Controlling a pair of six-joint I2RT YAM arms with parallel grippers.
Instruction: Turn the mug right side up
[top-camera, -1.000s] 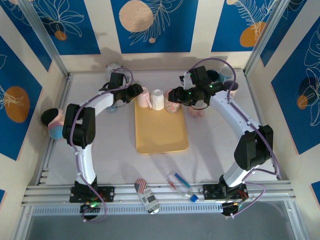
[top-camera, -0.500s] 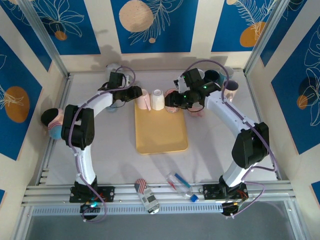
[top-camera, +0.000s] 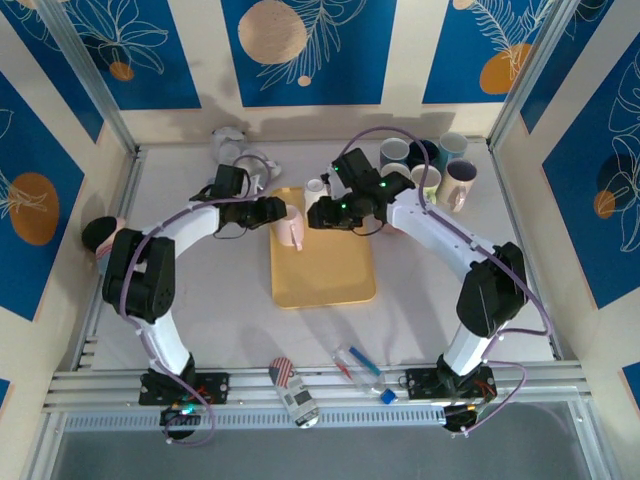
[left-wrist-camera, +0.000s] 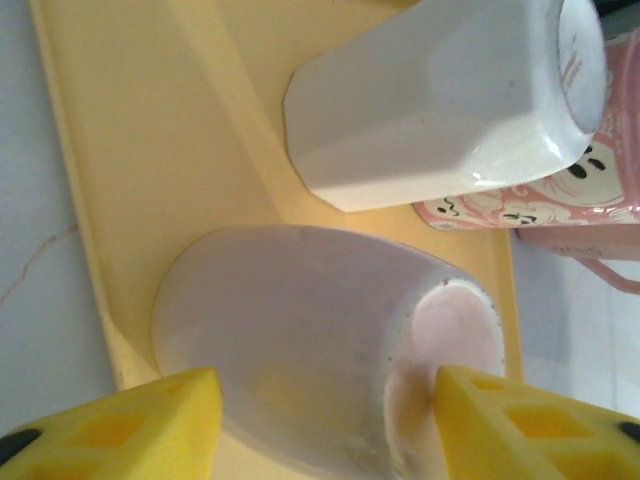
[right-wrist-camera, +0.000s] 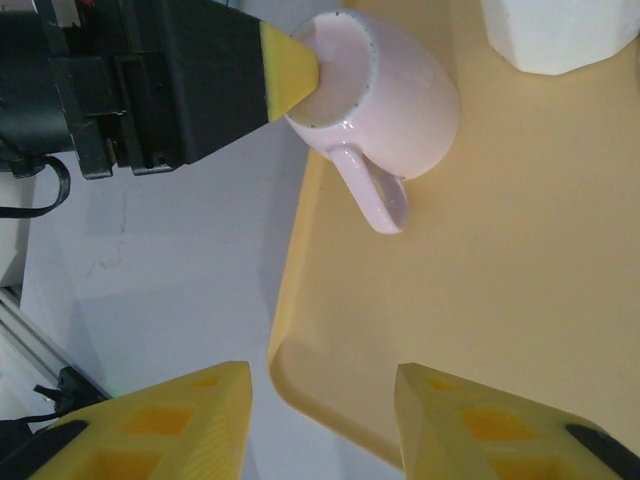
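A: Pink mug, where?
B: On the yellow tray, tipped, base toward the left gripper, whose jaws sit astride it. It lies ahead of the right gripper.
A: Gripped?
B: One left fingertip touches the base. Clamped or not, cannot tell. Probably placed to lever it upright. Right jaws apart, empty.
A: Surroundings?
B: Pale table, blue patterned walls.
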